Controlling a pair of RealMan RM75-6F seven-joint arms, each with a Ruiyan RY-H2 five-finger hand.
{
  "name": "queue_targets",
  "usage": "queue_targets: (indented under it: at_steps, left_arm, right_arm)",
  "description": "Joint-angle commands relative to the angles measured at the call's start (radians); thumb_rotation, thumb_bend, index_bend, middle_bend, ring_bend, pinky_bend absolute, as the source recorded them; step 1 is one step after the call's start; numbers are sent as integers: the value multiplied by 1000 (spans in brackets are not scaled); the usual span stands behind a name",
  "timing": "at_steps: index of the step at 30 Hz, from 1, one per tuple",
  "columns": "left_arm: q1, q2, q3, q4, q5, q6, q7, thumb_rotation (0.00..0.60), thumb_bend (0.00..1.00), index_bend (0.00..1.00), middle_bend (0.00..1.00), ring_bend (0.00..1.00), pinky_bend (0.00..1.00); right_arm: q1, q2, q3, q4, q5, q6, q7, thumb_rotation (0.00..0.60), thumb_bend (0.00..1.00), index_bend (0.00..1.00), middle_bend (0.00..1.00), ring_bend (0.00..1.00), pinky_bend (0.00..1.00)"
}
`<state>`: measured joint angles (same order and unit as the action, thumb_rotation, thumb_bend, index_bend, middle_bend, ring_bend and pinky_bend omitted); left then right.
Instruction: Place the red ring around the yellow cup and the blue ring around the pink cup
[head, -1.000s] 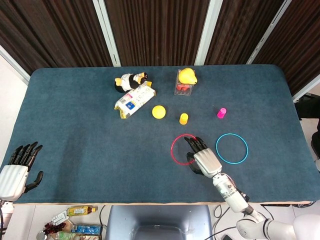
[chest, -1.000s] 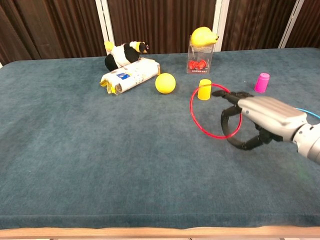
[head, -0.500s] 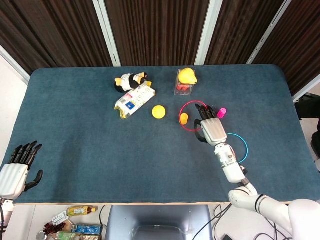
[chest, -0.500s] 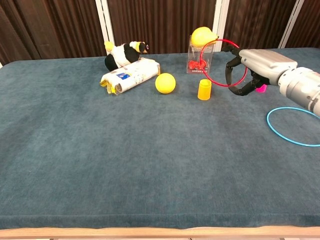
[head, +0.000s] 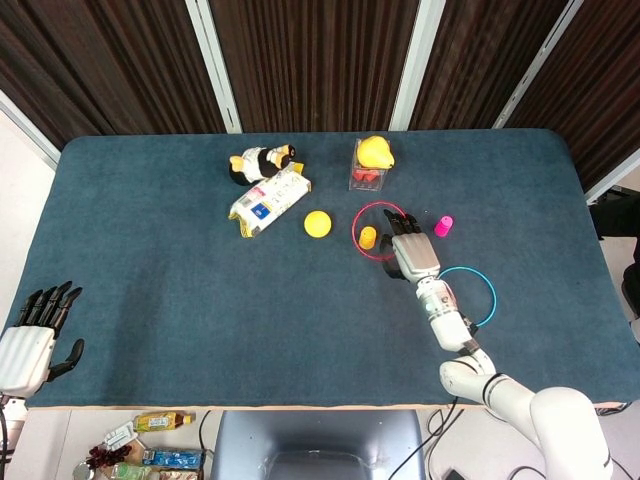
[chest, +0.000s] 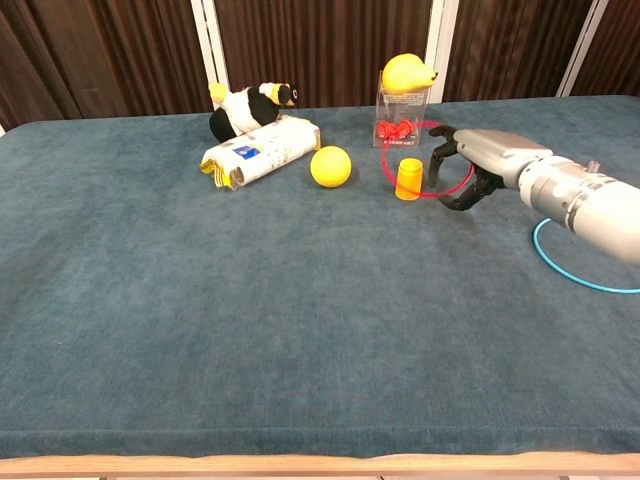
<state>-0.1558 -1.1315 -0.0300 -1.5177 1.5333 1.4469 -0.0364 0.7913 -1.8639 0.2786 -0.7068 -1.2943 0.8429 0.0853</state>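
The yellow cup (head: 368, 236) (chest: 408, 179) stands upside down mid-table, and the red ring (head: 354, 225) (chest: 432, 195) lies low around it. My right hand (head: 405, 250) (chest: 475, 165) grips the ring's right side, just right of the cup. The pink cup (head: 443, 225) stands a little further right; the chest view hides it behind the hand. The blue ring (head: 493, 290) (chest: 560, 275) lies flat on the cloth nearer me, partly under my right forearm. My left hand (head: 35, 335) hangs open off the table's near left corner, holding nothing.
A yellow ball (head: 318, 223) (chest: 330, 166) sits left of the yellow cup. Behind it lie a snack pack (head: 270, 200) and a penguin plush (head: 262, 160). A clear box (head: 370, 176) topped by a yellow toy stands right behind the cup.
My right hand lifted the red ring off the cloth, carried it away from me toward the cups, then lowered it leftward over the yellow cup. The blue ring and left hand stayed put.
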Motion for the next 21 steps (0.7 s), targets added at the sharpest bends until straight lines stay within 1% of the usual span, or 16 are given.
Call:
queue_targets:
  at_steps: [1, 2, 6, 8, 11, 12, 14, 17, 21]
  left_arm:
    - [2, 1, 1, 0, 4, 6, -3, 600, 427, 0, 0, 0, 63]
    - [3, 2, 1, -1, 6, 8, -4, 600, 427, 0, 0, 0, 63]
    - [5, 3, 4, -2, 12, 12, -6, 600, 426, 0, 0, 0, 63]
    - [7, 3, 6, -3, 16, 16, -6, 600, 426, 0, 0, 0, 63]
    - [10, 3, 6, -3, 21, 25, -6, 600, 427, 0, 0, 0, 63]
    - [11, 3, 7, -2, 21, 26, -7, 600, 427, 0, 0, 0, 63]
    - [9, 2, 7, -1, 20, 22, -4, 600, 427, 0, 0, 0, 63]
    - [6, 1, 8, -3, 18, 14, 2, 600, 427, 0, 0, 0, 63]
    - [6, -3, 10, -7, 25, 16, 13, 600, 427, 0, 0, 0, 63]
  right_arm:
    - [2, -5, -10, 11, -1, -4, -2, 600, 488, 440, 96, 0, 0]
    - [1, -5, -12, 10, -1, -3, -2, 600, 488, 408, 93, 0, 0]
    - [-7, 9, -20, -9, -7, 12, 4, 600, 489, 338, 85, 0, 0]
    - [-24, 31, -36, -44, -26, 46, 2, 600, 488, 315, 77, 0, 0]
    - [-81, 95, -77, -152, -82, 160, -4, 600, 488, 299, 62, 0, 0]
    - [-113, 128, -98, -210, -110, 218, -5, 600, 488, 299, 62, 0, 0]
    - [-163, 184, -139, -297, -153, 292, -19, 600, 488, 301, 61, 0, 0]
    - [-257, 297, -212, -469, -207, 402, -72, 600, 488, 292, 49, 0, 0]
    - [-370, 407, -293, -627, -248, 515, -102, 600, 488, 315, 47, 0, 0]
